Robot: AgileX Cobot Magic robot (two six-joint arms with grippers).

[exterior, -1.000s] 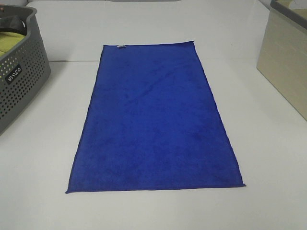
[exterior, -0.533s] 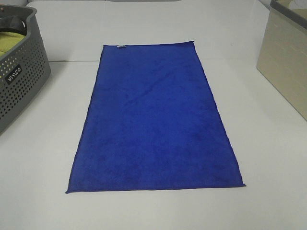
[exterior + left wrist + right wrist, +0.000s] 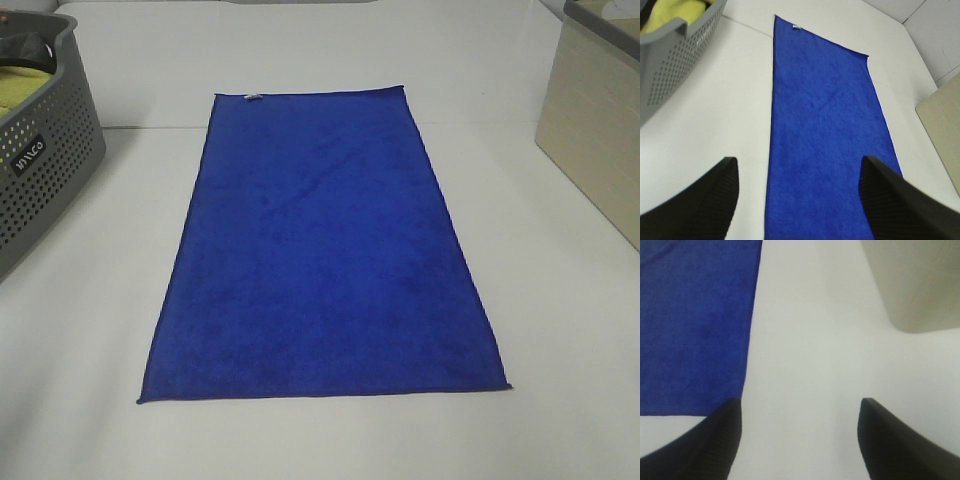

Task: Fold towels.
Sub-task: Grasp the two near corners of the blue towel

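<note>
The royal-blue towel [image 3: 322,250] lies flat and spread out lengthwise on the white table, with a small white tag [image 3: 251,97] on its far short edge. Neither gripper shows in the high view. In the left wrist view my left gripper [image 3: 799,197] is open and empty, held short of the towel, off its near left corner. In the right wrist view my right gripper [image 3: 797,437] is open and empty over bare table, just right of the towel's [image 3: 695,325] near right corner.
A grey perforated basket [image 3: 40,160] holding a yellow-green cloth [image 3: 18,88] stands at the left; it also shows in the left wrist view [image 3: 675,55]. A beige box [image 3: 600,120] stands at the right, also in the right wrist view [image 3: 920,280].
</note>
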